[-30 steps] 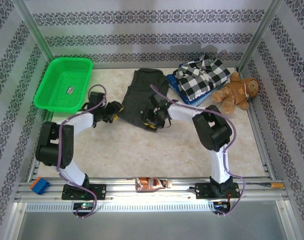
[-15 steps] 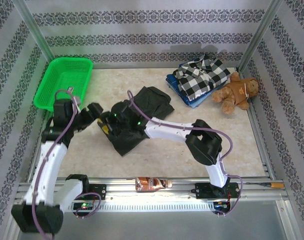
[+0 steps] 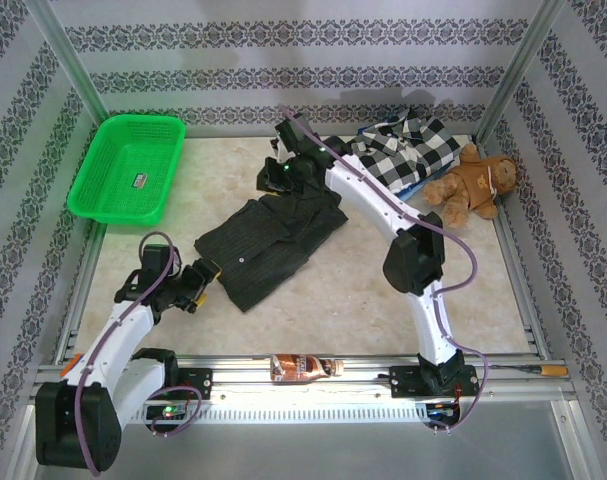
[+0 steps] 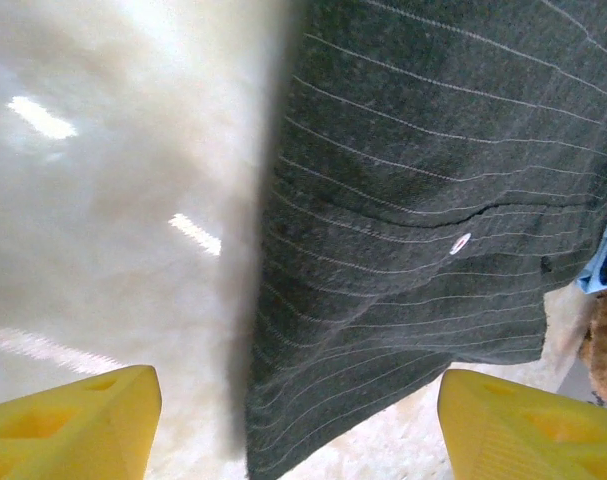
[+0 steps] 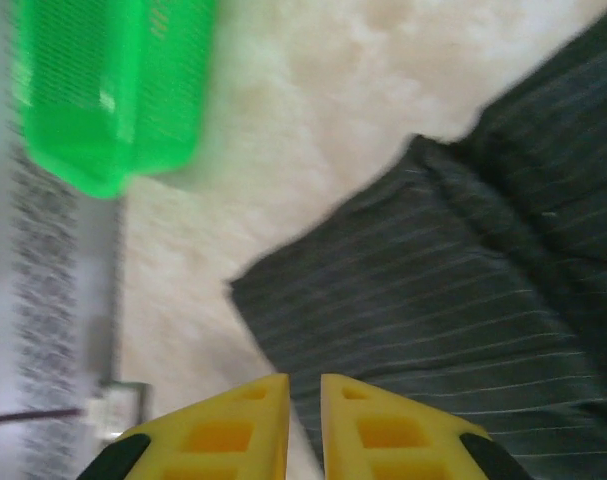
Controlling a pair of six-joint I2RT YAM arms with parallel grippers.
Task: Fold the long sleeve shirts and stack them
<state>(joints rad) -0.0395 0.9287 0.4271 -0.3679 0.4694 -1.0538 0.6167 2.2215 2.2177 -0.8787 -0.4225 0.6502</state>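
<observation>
left fingers (image 4: 73,425) are apart but closing, empty, beside the charcoal shirt (image 3: 268,240) | right fingers (image 5: 403,440) are being held together, empty, above it | shirt lying mid-counter (image 3: 363,290)

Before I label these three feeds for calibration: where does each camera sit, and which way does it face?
Top external: fixed above and behind the arms, looking down on the table; both arms show, with the left gripper and right gripper.
Left wrist: on the left arm, looking past its wide-apart yellow fingers at the charcoal shirt.
Right wrist: on the right arm, looking down past its nearly closed yellow fingers at that shirt and the green basket.
Shared: the shirt, all three; the basket, top and right wrist.
</observation>
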